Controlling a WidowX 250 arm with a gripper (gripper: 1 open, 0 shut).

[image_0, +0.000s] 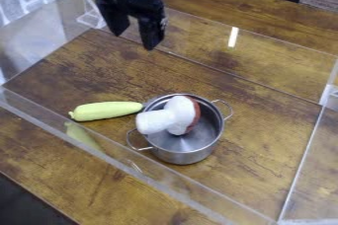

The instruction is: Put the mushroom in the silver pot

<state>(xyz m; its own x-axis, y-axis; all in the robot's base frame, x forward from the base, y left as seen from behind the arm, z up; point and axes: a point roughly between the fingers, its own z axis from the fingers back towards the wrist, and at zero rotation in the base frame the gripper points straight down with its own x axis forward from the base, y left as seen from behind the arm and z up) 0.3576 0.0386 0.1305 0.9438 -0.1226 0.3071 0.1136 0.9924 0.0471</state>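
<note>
Camera view showed the mushroom resting in the silver pot, beside a pale green vegetable, as the gripper hung wide open, holding nothing.

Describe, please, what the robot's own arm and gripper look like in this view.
The arm, cut off by the top edge, is dark, nearly black, with a bulky body. The gripper is equally dark, with two stubby fingers. It is too blurred to make out markings or cables.

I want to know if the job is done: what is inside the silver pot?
The mushroom, stem over the rim. It covers part of the pot's floor; nothing beneath it shows.
</note>
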